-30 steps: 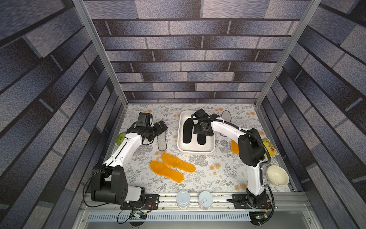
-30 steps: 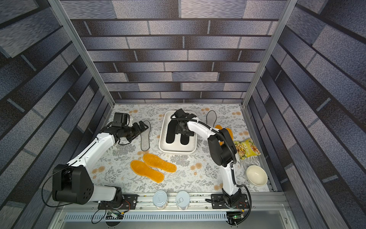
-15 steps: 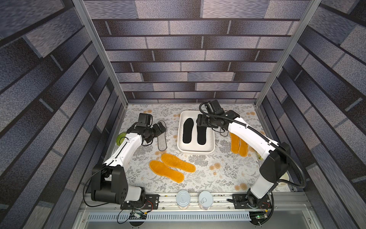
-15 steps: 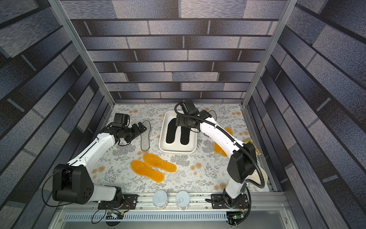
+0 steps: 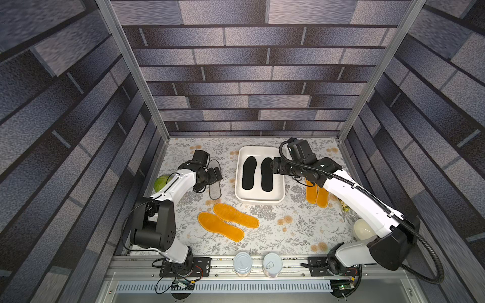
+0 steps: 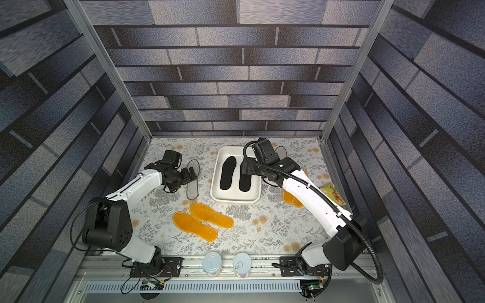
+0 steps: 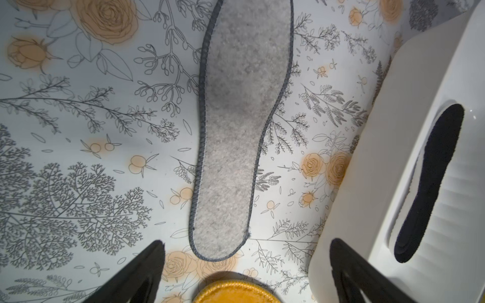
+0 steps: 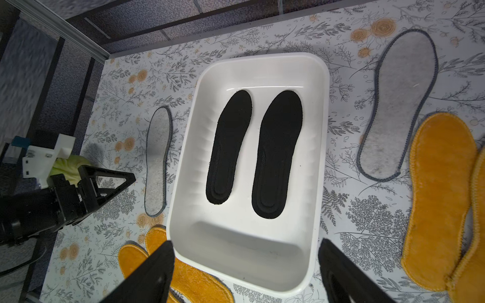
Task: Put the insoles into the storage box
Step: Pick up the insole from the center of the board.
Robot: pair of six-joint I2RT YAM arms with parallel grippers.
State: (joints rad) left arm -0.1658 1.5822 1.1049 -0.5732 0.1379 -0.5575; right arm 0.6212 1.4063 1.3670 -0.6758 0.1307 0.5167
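Right wrist view gave me the clearest count. The black insoles (image 8: 231, 147) lay side by side, flat on the floor of the white storage box (image 8: 322, 157), directly beneath the right gripper (image 8: 245, 242). Its jaws stood wide apart with nothing between them. I judged the task about a quarter done, with six insoles out on the desk (image 8: 367, 210).

Just past the box wall, to one side of that gripper, lay a grey felt insole (image 8: 399, 105) and an orange-yellow pair (image 8: 441, 199). A second orange-yellow pair (image 5: 225, 223) sat nearer the arm bases than either gripper.

The left gripper (image 7: 246, 242) was open as well, poised over the heel end of the second grey felt insole (image 7: 236, 131), with the box close beside it. That looked to me like the step in hand.

The next move, I reckoned, called for lowering onto the heel and working a fingertip under the stitched edge, since the felt lay flat on the desk. After that came a short carry into the box.

I could read no writing anywhere. The tins (image 5: 242, 262) showed plain lids, and the print on the yellow packet (image 6: 332, 192) was too small to read.
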